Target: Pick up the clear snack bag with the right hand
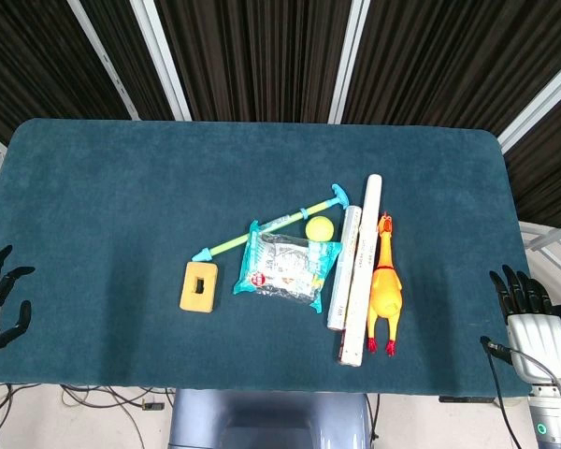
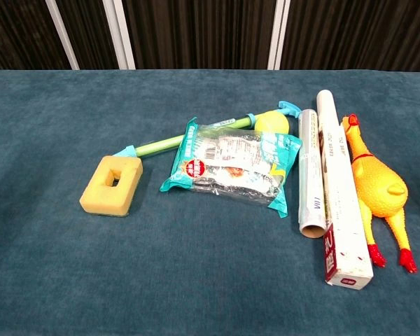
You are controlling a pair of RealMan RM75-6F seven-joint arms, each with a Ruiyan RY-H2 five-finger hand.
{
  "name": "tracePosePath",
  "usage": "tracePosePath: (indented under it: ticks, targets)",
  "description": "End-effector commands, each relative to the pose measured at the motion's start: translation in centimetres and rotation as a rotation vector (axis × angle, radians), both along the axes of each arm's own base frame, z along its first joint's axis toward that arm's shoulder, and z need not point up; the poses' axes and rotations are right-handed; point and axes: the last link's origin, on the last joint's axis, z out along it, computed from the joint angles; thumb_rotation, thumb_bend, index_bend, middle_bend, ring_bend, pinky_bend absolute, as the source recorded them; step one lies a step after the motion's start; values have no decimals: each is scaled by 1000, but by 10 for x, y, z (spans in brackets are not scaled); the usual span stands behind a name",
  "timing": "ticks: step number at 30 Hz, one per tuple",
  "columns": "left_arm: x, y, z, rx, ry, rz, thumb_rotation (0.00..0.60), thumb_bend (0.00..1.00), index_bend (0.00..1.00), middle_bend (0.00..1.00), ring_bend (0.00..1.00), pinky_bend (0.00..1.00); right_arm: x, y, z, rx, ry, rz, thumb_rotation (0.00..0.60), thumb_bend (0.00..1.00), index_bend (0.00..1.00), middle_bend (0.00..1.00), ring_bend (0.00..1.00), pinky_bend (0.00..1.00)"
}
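Observation:
The clear snack bag (image 1: 286, 267) (image 2: 231, 166), with teal ends and a red round label, lies flat near the middle of the blue table. My right hand (image 1: 531, 318) hangs off the table's right front edge, far from the bag, fingers apart and holding nothing. My left hand (image 1: 0, 299) sits at the left front edge, also with spread fingers and nothing in it. The chest view shows neither hand.
Right of the bag lie a silver roll (image 1: 343, 271) (image 2: 311, 175), a long white box (image 1: 361, 267) (image 2: 339, 189) and a yellow rubber chicken (image 1: 385, 290) (image 2: 378, 185). A teal-green stick (image 1: 271, 224) and yellow ball (image 1: 320, 227) lie behind it. A yellow sponge (image 1: 198, 285) (image 2: 113, 184) lies to its left.

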Motion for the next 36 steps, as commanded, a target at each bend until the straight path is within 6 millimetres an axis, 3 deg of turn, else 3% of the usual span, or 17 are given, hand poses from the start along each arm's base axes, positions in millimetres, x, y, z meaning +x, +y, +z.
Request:
tracePosePath:
  ticks: [1,31,36]
  targets:
    - [0,-1,-1,1,-8,-4,600,505,232,0,0,0,1,0,-1,0,-2,4,600,112,19,18,50,118]
    - [-1,-1,-2,15,-39,16,600,505,229,0,0,0,1,-2,-4,46,-80,-12,600,111,19,18,49,119]
    - [-2,-1,0,29,-55,27,600,505,226,0,0,0,9,-15,-3,110,-148,-7,600,109,18,20,50,119]
